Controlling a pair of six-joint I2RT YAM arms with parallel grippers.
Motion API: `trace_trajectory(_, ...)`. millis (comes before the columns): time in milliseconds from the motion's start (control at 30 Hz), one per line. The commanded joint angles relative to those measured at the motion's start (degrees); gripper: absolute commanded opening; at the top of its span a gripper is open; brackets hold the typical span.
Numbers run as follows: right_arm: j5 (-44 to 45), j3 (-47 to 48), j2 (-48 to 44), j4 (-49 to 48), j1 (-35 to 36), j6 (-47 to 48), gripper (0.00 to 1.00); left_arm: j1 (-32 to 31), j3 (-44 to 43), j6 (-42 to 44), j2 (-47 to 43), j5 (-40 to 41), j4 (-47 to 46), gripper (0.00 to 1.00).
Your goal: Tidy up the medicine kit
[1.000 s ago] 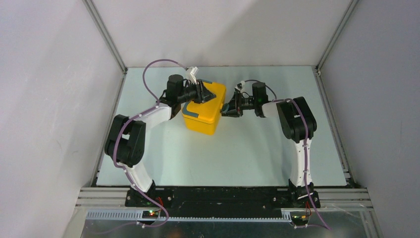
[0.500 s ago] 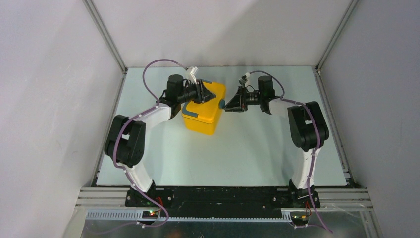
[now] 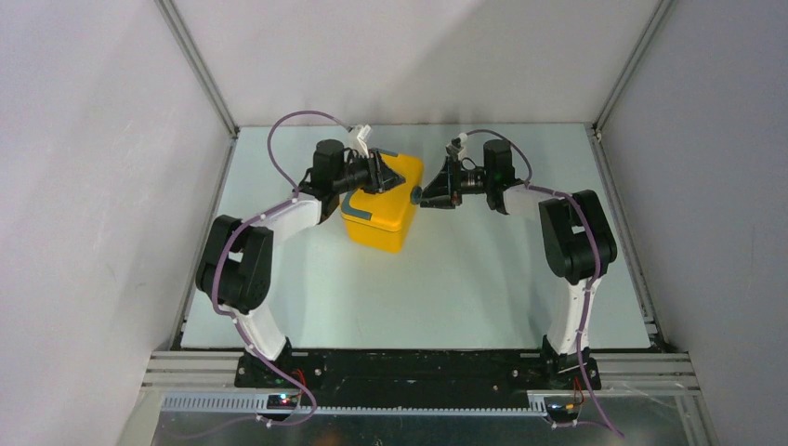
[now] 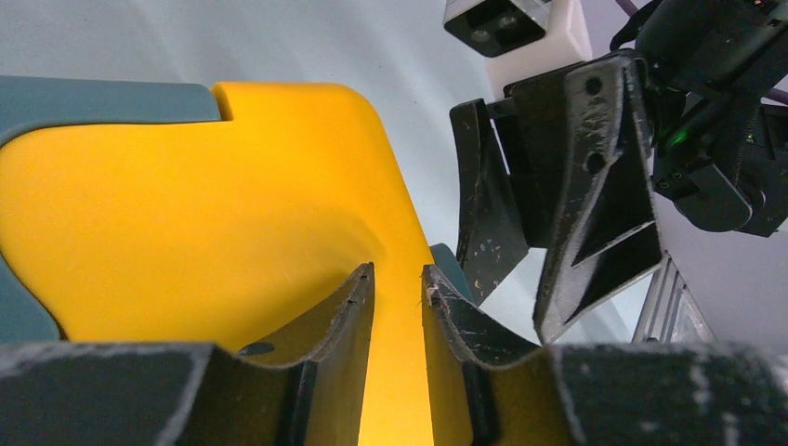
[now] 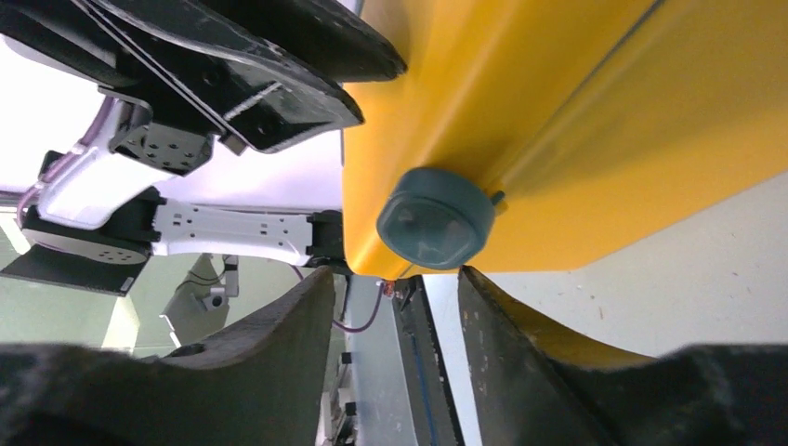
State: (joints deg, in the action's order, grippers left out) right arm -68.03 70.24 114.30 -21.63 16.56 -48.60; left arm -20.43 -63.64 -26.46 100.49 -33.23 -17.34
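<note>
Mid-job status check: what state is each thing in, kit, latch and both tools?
medicine kit: upright, lid down.
latch: ungripped, on the kit's side wall.
left tool: over the lid, jaws narrowly apart, grip unclear.
right tool: open, latch just beyond its tips.

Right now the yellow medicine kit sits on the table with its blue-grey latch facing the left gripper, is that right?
No. The latch faces the right gripper, as the right wrist view shows. The yellow medicine kit does sit on the table.
</note>
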Motion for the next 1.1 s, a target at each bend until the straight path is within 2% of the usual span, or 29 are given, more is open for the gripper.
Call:
trace_trajectory(0, -2.5, 0.3, 0.0, -7.8, 0.6, -5.0, 0.59, -1.0, 3.8, 2.8, 3.2, 1.8, 14.4, 0.34)
trace_trajectory(300, 0.8, 2.0, 2.0, -3.5, 0.8, -5.5, 0.6, -0.9, 3.8, 2.9, 3.1, 2.0, 14.3, 0.34)
trace_trajectory(900, 1.5, 6.3, 5.1, -2.8, 0.3, -9.6, 0.59, -0.9, 3.8, 3.0, 3.5, 2.0, 14.3, 0.34)
trace_trajectory(1067, 2.4, 7.1, 4.6, 1.9, 0.6, -7.4, 0.5, -0.9, 3.7, 3.0, 3.8, 2.1, 14.4, 0.34)
